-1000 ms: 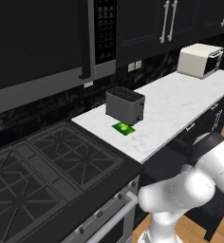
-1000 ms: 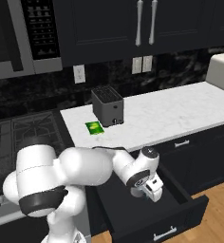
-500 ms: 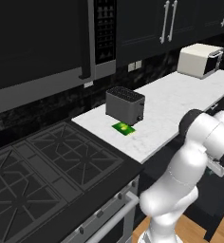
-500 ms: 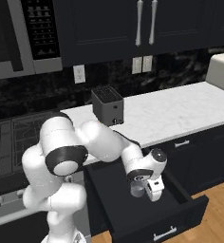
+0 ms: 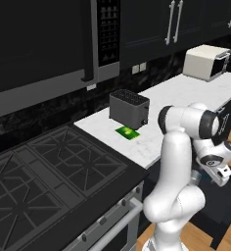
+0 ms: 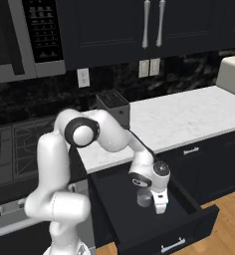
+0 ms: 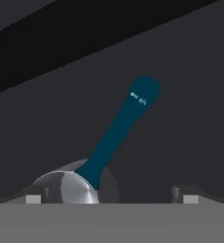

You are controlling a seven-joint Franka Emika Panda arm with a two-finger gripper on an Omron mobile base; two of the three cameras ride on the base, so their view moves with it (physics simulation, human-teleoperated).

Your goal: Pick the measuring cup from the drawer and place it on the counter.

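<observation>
Measuring cup — silver bowl, dark teal handle with small white print — lies on the dark floor of the open drawer, handle slanting away from the pincer. In the hand view the two finger tips stand well apart, spread to either side of the bowl, nothing pinched. In the right base view the pincer hangs low inside the drawer beside the cup. Above: white marble tabletop carrying a black toaster, a green packet and a white microwave — black stove adjoining.
</observation>
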